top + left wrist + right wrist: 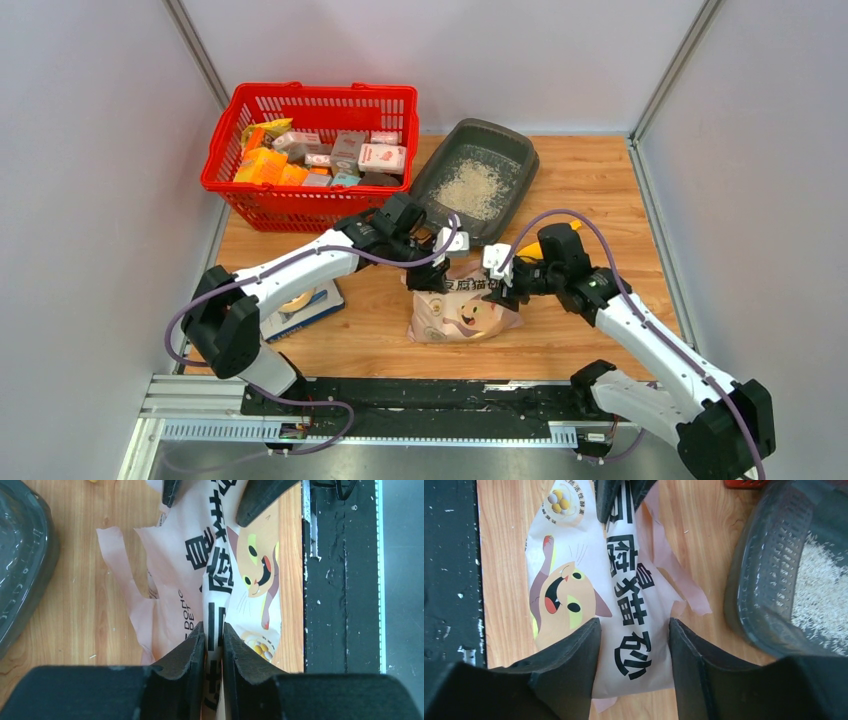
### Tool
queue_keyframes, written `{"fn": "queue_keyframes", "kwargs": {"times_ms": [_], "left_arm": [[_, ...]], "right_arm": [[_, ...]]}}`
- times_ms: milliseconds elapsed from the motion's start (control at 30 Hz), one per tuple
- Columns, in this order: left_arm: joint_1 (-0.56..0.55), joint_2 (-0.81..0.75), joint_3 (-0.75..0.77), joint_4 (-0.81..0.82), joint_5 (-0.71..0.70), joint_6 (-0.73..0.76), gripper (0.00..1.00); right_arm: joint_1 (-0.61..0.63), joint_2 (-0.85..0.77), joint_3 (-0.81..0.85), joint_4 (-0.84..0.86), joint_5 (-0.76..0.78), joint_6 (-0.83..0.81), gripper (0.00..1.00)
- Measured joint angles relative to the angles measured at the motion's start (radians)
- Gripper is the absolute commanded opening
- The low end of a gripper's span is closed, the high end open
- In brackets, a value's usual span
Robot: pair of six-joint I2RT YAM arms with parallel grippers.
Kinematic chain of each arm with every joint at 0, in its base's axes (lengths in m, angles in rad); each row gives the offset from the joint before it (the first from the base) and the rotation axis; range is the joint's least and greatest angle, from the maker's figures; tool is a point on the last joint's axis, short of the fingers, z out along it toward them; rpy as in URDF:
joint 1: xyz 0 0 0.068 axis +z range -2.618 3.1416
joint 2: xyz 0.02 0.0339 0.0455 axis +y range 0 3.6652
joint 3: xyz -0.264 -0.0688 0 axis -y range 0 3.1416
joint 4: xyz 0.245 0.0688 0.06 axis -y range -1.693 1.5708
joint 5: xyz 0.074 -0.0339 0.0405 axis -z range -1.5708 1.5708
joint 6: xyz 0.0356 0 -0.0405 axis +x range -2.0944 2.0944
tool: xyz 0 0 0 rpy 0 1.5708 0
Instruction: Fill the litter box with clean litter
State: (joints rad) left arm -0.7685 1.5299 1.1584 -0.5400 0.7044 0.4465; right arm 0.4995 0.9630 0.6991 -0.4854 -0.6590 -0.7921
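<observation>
The dark grey litter box (513,148) stands at the back centre, with pale litter (470,188) spread over its floor. In front of it a pink-beige cat-printed litter bag (455,310) lies on the wood. My left gripper (214,626) is shut on a raised fold of the bag (220,555). My right gripper (634,625) is open and straddles the fold next to the left gripper. The litter box rim (764,580) and litter (824,595) lie just behind it.
A red basket (232,112) full of packets stands at the back left. A yellow scoop (530,250) peeks out behind the right wrist. A flat box (305,305) lies under the left arm. A black rail (430,395) runs along the near edge.
</observation>
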Motion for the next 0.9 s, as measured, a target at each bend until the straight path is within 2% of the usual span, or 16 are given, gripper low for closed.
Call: {"fn": "queue_keyframes", "kwargs": {"times_ms": [67, 167, 400, 533, 567, 633, 667, 700, 900], "left_arm": [[0.002, -0.012, -0.012, 0.0, 0.0, 0.009, 0.3], [0.008, -0.027, -0.025, -0.007, -0.002, 0.019, 0.38], [0.047, -0.061, -0.042, -0.077, 0.012, 0.094, 0.37], [0.068, -0.079, -0.045, -0.119, 0.031, 0.15, 0.29], [0.074, -0.083, -0.045, -0.129, 0.037, 0.166, 0.2], [0.08, -0.086, -0.045, -0.147, 0.058, 0.2, 0.12], [0.082, -0.087, -0.045, -0.149, 0.059, 0.202, 0.04], [0.086, -0.091, -0.048, -0.15, 0.069, 0.215, 0.0], [0.111, -0.146, -0.093, -0.138, 0.095, 0.253, 0.0]], "right_arm": [[-0.003, 0.005, 0.0, -0.006, -0.003, 0.029, 0.44], [-0.009, 0.016, 0.0, -0.011, -0.003, 0.072, 0.33], [-0.024, 0.032, 0.013, -0.042, -0.028, 0.17, 0.05], [-0.044, 0.048, 0.028, -0.06, -0.062, 0.229, 0.0], [-0.05, 0.053, 0.032, -0.064, -0.072, 0.243, 0.0], [-0.059, 0.063, 0.042, -0.077, -0.085, 0.261, 0.0], [-0.063, 0.069, 0.047, -0.079, -0.09, 0.269, 0.0], [-0.068, 0.076, 0.052, -0.083, -0.096, 0.274, 0.0], [-0.085, 0.114, 0.087, -0.09, -0.161, 0.337, 0.0]]}}
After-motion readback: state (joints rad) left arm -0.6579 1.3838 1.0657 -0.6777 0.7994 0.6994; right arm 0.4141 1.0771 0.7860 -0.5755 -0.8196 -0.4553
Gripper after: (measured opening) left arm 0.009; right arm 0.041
